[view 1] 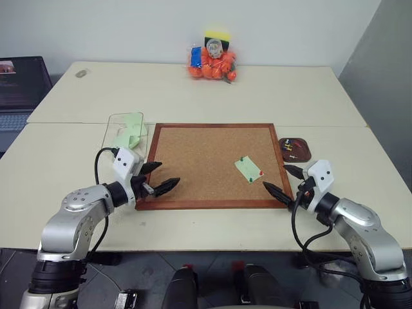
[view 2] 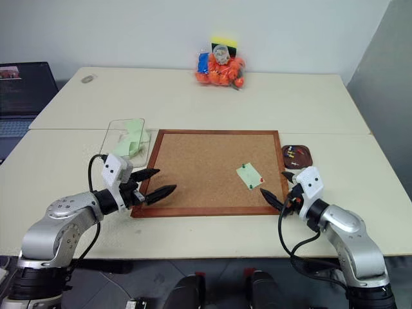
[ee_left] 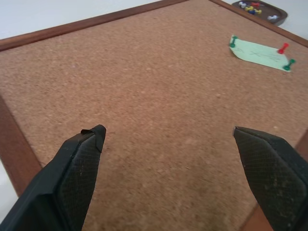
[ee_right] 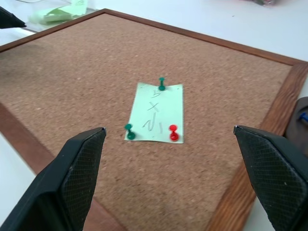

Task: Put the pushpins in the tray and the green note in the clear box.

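The green note (ee_right: 156,114) lies on the cork board's right half, held by three pushpins: two green (ee_right: 162,83) and one red (ee_right: 173,132). My right gripper (view 1: 275,176) hovers open over the board's near right corner, pointing at the note from a short distance. Over the board's near left edge my left gripper (view 1: 168,174) also stands open, with nothing between its fingers. The tray (view 1: 308,153), dark reddish-brown with several pins in it, sits just right of the board. The clear box (view 1: 111,132) stands off the board's far left corner with pale green paper inside.
The wood-framed cork board (view 1: 193,154) covers the table's middle. An orange bag of objects (view 1: 212,62) stands at the far edge. A laptop (view 1: 22,90) sits off the table's far left. A seam runs across between the two tabletops.
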Robot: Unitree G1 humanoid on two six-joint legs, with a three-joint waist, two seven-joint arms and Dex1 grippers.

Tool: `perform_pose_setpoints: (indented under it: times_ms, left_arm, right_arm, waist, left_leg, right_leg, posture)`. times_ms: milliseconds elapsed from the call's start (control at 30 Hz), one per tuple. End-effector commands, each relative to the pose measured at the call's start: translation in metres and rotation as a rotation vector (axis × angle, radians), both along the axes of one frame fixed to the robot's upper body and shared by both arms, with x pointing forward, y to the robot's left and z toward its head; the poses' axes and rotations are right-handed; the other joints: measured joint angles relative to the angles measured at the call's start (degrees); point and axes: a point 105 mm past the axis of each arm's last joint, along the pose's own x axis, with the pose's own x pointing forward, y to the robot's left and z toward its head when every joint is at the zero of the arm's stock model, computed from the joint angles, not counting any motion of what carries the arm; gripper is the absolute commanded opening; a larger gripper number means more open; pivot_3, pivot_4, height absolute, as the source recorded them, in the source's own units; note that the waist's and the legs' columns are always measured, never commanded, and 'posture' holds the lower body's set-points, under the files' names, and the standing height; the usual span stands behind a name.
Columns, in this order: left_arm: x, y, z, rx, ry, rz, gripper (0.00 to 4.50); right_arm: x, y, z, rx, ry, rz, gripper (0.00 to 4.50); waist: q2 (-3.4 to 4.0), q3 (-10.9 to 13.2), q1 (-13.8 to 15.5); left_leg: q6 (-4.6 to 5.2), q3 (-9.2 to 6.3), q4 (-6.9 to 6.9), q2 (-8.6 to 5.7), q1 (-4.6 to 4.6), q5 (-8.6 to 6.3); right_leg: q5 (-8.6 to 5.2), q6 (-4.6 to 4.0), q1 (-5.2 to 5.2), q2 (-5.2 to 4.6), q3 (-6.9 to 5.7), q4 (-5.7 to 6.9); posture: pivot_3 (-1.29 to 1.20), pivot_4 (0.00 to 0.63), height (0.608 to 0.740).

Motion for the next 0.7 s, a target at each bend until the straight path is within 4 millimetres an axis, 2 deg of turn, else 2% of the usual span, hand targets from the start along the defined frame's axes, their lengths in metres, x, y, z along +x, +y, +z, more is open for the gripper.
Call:
perform_pose_setpoints:
  times_ms: [33,700]
  left_arm:
    - [0.007,0.001,0.016,0.028,-0.098,0.033,4.49]
    - [0.007,-0.009,0.021,0.004,-0.149,-0.015,4.49]
  right_arm:
    - [-0.003,0.004,0.013,-0.006,-0.059,0.024,4.5]
    - [0.0,-0.001,0.016,0.008,-0.079,-0.013,4.5]
  waist:
    - [0.0,0.0,0.0]
    - [0.0,0.0,0.1]
  left_leg:
    - [0.0,0.0,0.0,0.0,0.0,0.0]
    - [0.0,0.04,0.01,-0.01,0.0,0.0]
  right_leg:
    - [0.0,0.0,0.0,0.0,0.0,0.0]
    - [0.0,0.01,0.0,0.0,0.01,0.03]
  posture:
    - [0.0,0.15,0.74]
    - [0.0,0.15,0.74]
